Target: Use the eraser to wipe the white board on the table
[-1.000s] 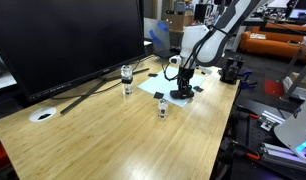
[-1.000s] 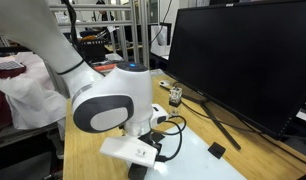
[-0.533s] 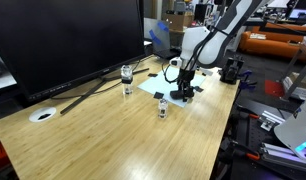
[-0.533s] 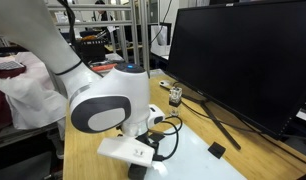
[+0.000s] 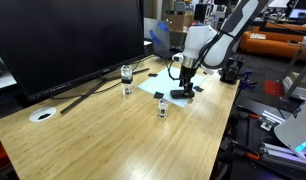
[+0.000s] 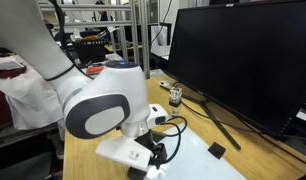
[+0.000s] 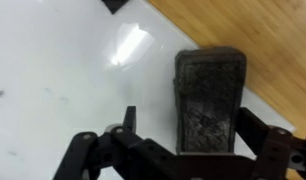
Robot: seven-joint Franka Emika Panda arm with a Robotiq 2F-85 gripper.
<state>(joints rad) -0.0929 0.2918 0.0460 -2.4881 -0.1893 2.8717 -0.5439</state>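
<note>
Board [image 7: 63,70]: beneath the gripper and out to one side, with faint dark marks far off.
Gripper [image 7: 190,118]: wide open, gripping nothing, fingers astride the eraser.
Eraser [image 7: 208,95]: on the board between the fingers, nearer one.
Tabletop [image 7: 258,25]: bare beyond the eraser.
Risk: off-centre closing may twist the eraser loose.

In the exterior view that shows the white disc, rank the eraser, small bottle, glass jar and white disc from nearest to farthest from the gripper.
1. eraser, directly under the gripper
2. small bottle, just off the board
3. glass jar, beside the monitor
4. white disc, left side of the table
</note>
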